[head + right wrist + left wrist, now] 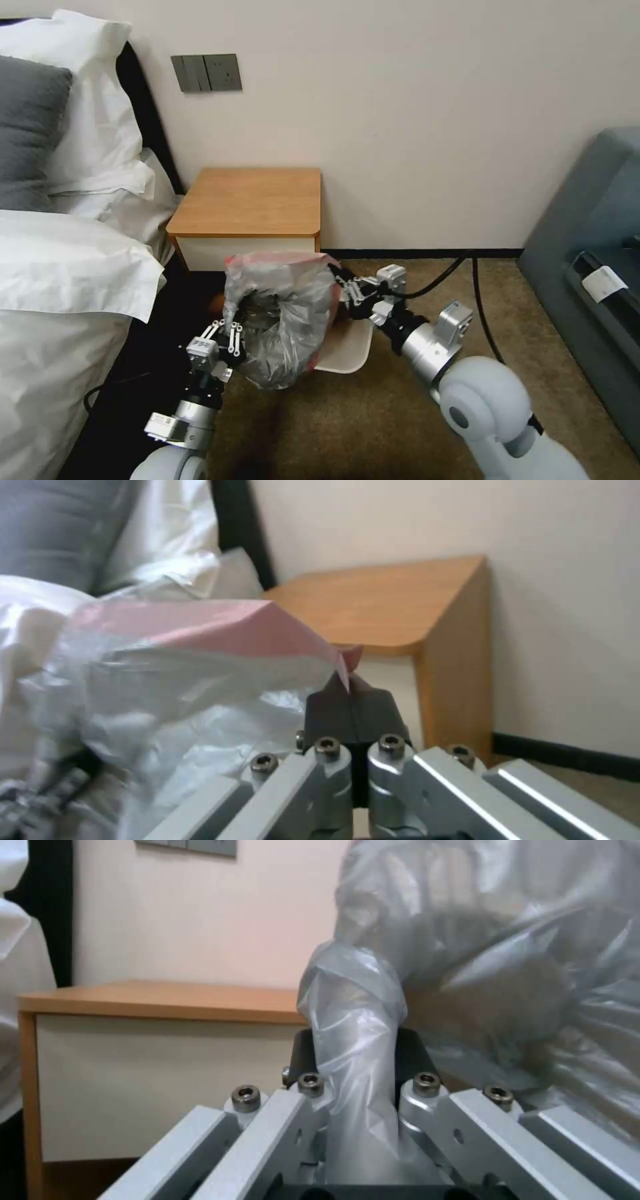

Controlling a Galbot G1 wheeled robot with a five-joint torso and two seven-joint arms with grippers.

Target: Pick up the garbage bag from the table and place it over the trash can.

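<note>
Bag: thin grey plastic with a pink rim, the garbage bag hangs stretched between both grippers, its mouth facing the robot, clear of the desk.
Left gripper: fingers clamped on a twisted fold at the bag's near-left edge.
Right gripper: fingers pressed together on the pink rim at the far-right edge.
Trash can: beige, just beneath the bag, nearer the right fingers, mostly hidden.
Key relation: the mouth probably needs lowering and shifting right over the rim.
</note>
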